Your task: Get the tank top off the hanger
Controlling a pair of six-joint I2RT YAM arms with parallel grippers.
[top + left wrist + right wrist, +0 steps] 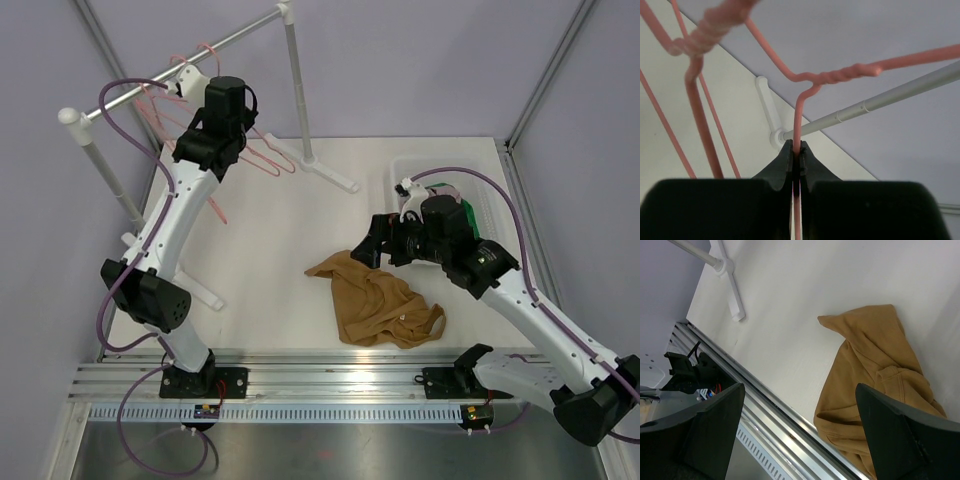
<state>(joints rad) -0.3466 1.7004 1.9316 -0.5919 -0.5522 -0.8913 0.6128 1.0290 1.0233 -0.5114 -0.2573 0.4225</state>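
Observation:
The tan tank top lies crumpled on the white table, off the hanger; it also shows in the right wrist view. My left gripper is raised by the rack and shut on the thin wire of a pink hanger. In the left wrist view the jaws pinch the wire just below the hanger's twisted neck. My right gripper hovers open and empty high above the tank top's far edge; its fingers stand wide apart.
A white clothes rack with a metal rail stands at the back left, its feet on the table. A second pink hanger hangs beside the held one. A white basket sits behind the right arm. An aluminium rail runs along the near edge.

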